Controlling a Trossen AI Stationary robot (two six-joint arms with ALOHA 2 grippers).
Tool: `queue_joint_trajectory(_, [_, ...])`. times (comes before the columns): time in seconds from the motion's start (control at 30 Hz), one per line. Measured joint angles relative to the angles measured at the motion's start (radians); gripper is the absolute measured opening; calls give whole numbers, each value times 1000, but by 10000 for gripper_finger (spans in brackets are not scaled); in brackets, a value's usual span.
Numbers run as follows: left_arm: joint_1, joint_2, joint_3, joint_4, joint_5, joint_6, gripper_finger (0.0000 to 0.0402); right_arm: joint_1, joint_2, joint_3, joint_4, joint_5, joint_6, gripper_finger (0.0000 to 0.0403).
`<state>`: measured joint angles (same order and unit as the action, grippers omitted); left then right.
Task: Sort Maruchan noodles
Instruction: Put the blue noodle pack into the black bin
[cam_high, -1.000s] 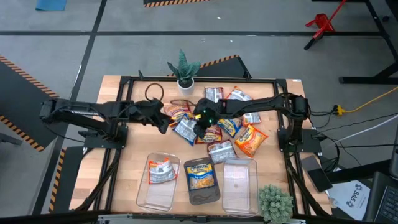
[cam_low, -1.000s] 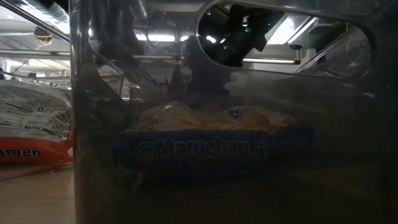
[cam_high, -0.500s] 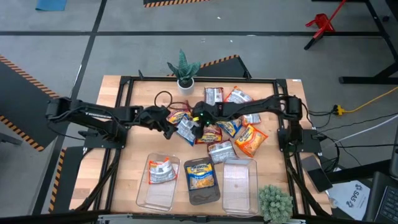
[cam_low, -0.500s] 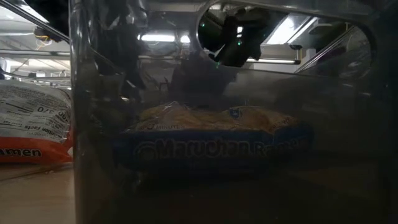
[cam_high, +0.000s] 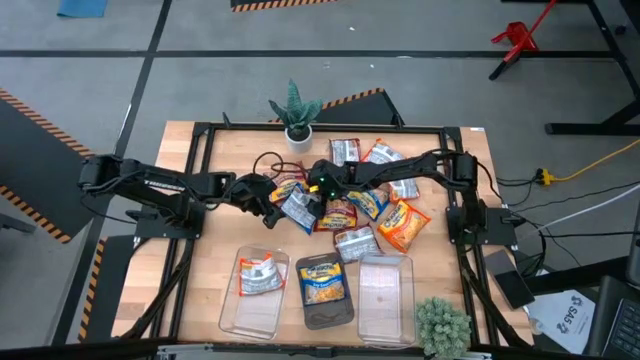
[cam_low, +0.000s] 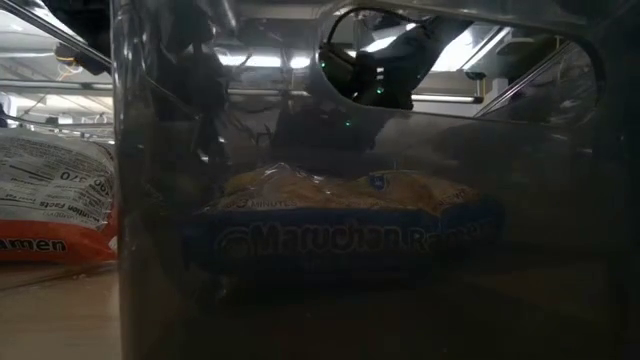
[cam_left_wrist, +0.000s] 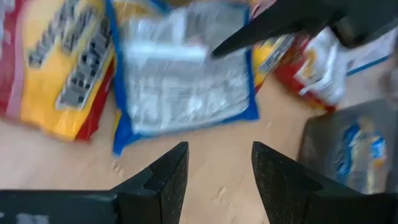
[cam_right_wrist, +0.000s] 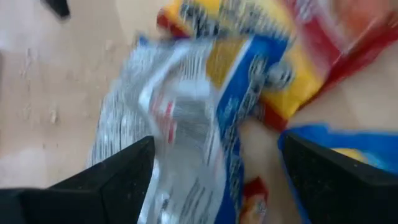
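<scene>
Near the middle of the bench sits the Maruchan noodles (cam_high: 350, 195) pile, a few already in bins (cam_high: 320, 290) by the front edge. Both my grippers hover over a blue-edged packet (cam_left_wrist: 186, 78), left gripper (cam_left_wrist: 217, 177) and right gripper (cam_right_wrist: 214, 165) spread, empty. Light, crinkly, slippery, brittle inside, so I'd pinch an edge gently.

Floor (cam_high: 420, 40): grey, smooth, crossed by dark seam lines, filling the upper frame. Hazard tape (cam_high: 35, 115): orange-and-black stripes, left edge and top centre. Red stand (cam_high: 517, 40): upper right. Yellow cable (cam_high: 590, 160): right side. Blue sheet (cam_high: 82, 8): upper left corner. Ceiling strip lights (cam_low: 255, 61): bright, seen across the low view's upper part.
</scene>
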<state>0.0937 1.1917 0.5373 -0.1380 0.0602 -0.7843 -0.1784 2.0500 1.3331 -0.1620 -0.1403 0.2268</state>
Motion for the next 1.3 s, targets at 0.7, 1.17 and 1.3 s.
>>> queue_joint_trajectory(0.7, [27, 270, -1, 94, 30, 5, 169, 0, 75, 4, 54, -123, 38, 335])
queue_joint_trajectory(1.17, [32, 338, 3, 165, 0, -22, 169, 0, 77, 3, 47, -136, 58, 191])
queue_joint_trajectory(1.3, [32, 338, 2, 169, -6, -22, 169, 1, 78, 3, 48, -142, 69, 119])
